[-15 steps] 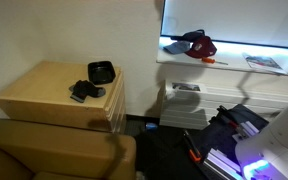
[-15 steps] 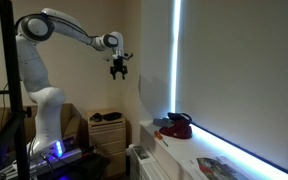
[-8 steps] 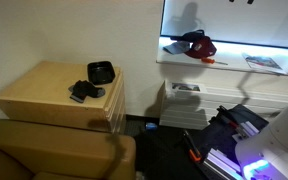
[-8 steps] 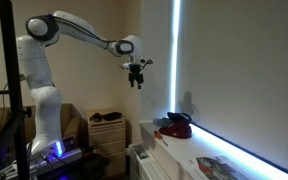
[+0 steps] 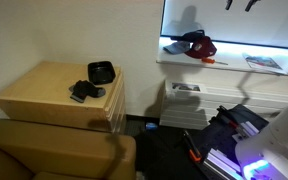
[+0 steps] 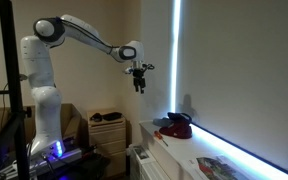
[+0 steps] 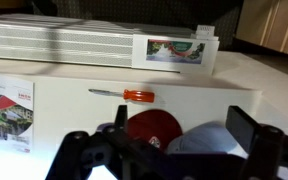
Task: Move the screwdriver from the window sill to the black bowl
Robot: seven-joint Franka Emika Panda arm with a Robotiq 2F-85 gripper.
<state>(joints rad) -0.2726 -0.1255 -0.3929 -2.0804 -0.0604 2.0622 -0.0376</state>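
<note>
1. Wrist view shows you the window sill point(image 7: 219, 95) as a broad white ledge. The screwdriver is on it, untouched.
2. Your drop-off is the wooden desk point(image 5: 44, 90), well apart from the sill and lower down.
3. In an exterior view your hand point(image 6: 139, 80) hangs high above the sill. Its fingers are spread wide in the wrist view, with nothing between them.
4. A red cap point(image 7: 152, 125) lies on the sill, right under the hand in the wrist view.
5. The black bowl point(image 5: 102, 72) sits near the desk's back corner, beside a dark object I can't identify.
6. The screwdriver point(image 7: 129, 95) lies just beyond the cap. Its long axis runs across the wrist picture, along the sill's length, with the orange handle to the right and the shaft to the left. Your fingers open along that same line, so you will probably need a quarter turn of the wrist before descending, and should come down past the cap.
</note>
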